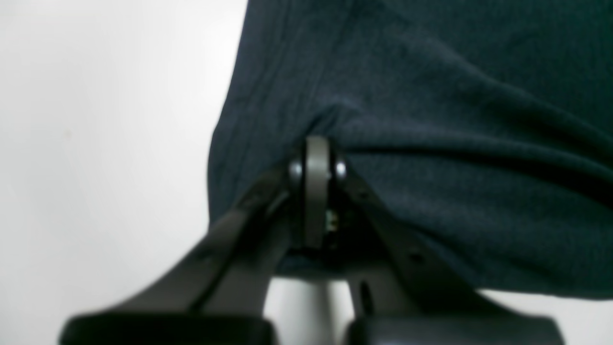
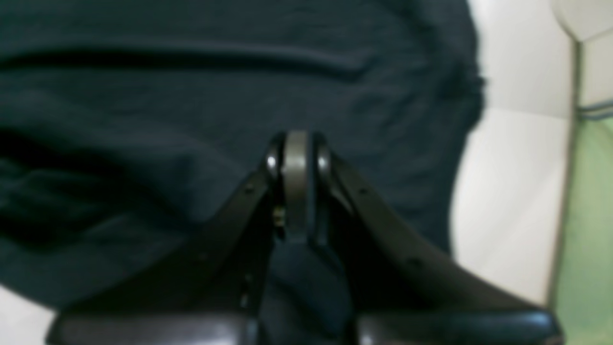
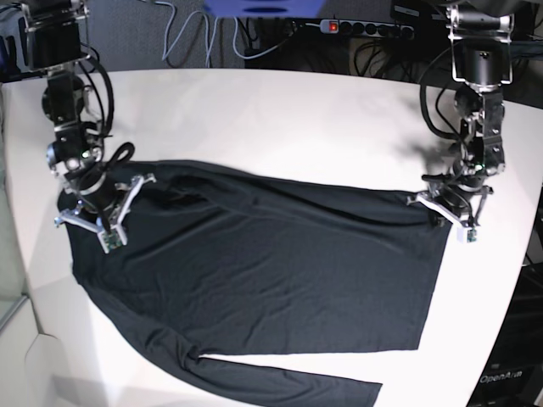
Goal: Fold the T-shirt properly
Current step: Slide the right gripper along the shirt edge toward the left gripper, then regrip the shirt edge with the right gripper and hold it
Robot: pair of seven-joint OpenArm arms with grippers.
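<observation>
Two hands (image 1: 318, 158) (image 2: 297, 153) pinch one T-shirt (image 3: 263, 280).

Bright even overhead light – soft shadows – both wrist views blurred.

A white table (image 3: 280, 119) fills the view, with a power strip (image 3: 361, 28) (one red light showing) and loose cables (image 3: 191, 38) behind its far edge.

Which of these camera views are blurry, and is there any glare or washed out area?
Both wrist views are soft: the T-shirt weave smears and the white table is washed out in the left wrist view, and the right wrist view is blurrier. The base view is sharp and evenly lit, with soft shadows under the arms.
</observation>
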